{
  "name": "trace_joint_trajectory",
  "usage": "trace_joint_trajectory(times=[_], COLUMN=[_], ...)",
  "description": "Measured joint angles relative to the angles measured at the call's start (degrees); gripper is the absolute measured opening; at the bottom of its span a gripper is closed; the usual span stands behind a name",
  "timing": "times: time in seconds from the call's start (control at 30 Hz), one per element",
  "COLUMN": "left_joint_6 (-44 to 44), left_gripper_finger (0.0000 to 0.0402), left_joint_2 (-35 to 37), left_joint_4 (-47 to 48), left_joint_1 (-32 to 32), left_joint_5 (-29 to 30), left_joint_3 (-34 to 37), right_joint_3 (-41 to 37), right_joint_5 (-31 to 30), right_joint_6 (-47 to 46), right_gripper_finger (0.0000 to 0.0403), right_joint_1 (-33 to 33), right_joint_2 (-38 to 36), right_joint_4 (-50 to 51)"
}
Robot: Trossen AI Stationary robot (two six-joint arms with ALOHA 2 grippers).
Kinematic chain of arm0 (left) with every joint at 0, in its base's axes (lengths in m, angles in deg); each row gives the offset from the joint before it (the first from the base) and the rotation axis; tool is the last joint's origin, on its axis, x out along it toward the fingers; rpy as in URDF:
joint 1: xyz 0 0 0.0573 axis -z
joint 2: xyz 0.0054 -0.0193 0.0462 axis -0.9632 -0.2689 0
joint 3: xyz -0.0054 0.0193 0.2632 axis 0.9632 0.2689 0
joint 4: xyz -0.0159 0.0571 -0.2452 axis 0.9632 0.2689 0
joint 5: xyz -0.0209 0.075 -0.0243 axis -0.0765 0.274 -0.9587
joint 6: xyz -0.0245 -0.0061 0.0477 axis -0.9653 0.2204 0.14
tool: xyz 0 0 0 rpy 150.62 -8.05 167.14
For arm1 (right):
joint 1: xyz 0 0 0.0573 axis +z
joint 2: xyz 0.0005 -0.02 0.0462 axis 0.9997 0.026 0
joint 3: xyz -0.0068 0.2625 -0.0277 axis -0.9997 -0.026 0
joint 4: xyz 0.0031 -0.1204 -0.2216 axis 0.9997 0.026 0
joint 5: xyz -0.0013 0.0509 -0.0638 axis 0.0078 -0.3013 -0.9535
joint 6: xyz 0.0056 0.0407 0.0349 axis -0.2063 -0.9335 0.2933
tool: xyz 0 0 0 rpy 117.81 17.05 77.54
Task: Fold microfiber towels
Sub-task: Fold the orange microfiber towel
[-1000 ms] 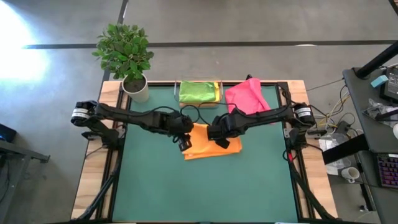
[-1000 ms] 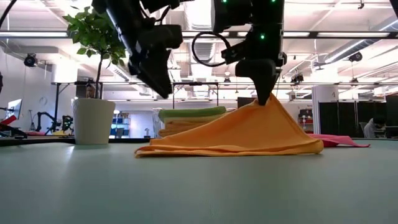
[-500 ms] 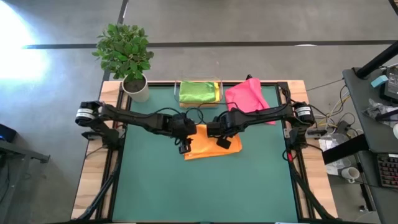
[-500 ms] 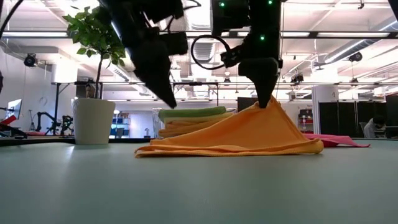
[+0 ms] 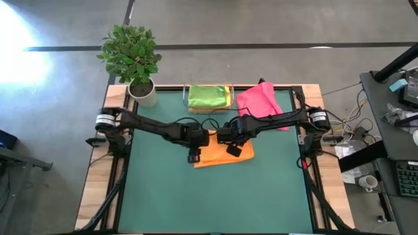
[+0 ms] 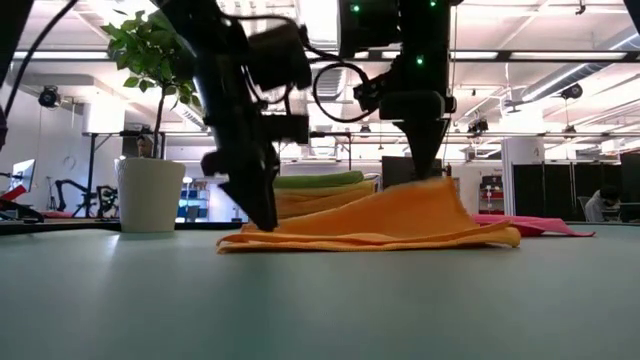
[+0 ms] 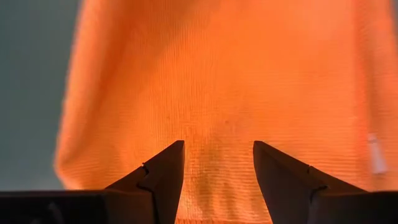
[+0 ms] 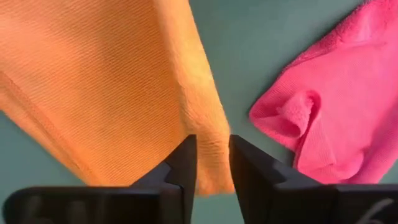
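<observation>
Mid-fold: orange towel (image 5: 219, 151) at desk centre. Right hand (image 8: 212, 163) narrow, straddling its edge at 3 o'clock; left hand (image 7: 217, 163) wide, pressing at 9. Next: turn towel.

A grey concrete floor (image 5: 215, 23) surrounds the wood-edged table with its green mat (image 5: 215, 196), and a dark line crosses that floor behind a potted plant (image 5: 132, 55) at the table's far left corner. Bright glare washes the floor at the far left. Out across the room, white ceiling trusses (image 6: 540, 60) carry strip lights, with a cluttered desk (image 5: 400, 98) off to the right.
</observation>
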Motion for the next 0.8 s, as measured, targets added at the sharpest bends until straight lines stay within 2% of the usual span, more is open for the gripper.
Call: trace_joint_trajectory(times=[0.2,0.33,0.43,0.63,0.7,0.8], left_joint_6=[-0.6,-4.6,-10.2,-17.4,-18.7,-18.8], left_gripper_finger=[0.0176,0.0176,0.0176,0.0176,0.0176,0.0176], left_joint_2=[-3.3,-3.6,-2.9,-1.9,-1.7,-0.9], left_joint_4=[0.1,0.9,1.4,1.8,1.8,2.0], left_joint_1=[-0.3,-0.3,0.2,0.4,0.9,1.9], left_joint_5=[-0.9,-3.4,-5.1,-16.5,-19.6,-20.0], left_joint_3=[-0.2,-0.2,-0.1,0.0,0.0,0.1], right_joint_3=[0.1,0.1,-0.3,-4.7,-7.4,-12.3], right_joint_5=[-0.4,-1.4,-3.5,-3.5,-3.0,1.5], right_joint_6=[0.0,-2.0,-2.9,-6.9,-9.0,-11.2], right_gripper_finger=[0.0132,0.0148,0.0150,0.0140,0.0136,0.0131], right_joint_1=[0.0,0.0,0.0,0.3,0.8,2.2], right_joint_2=[-0.1,-2.6,-5.6,-11.5,-13.5,-16.0], right_joint_4=[0.9,2.9,3.0,1.0,-1.3,-8.4])
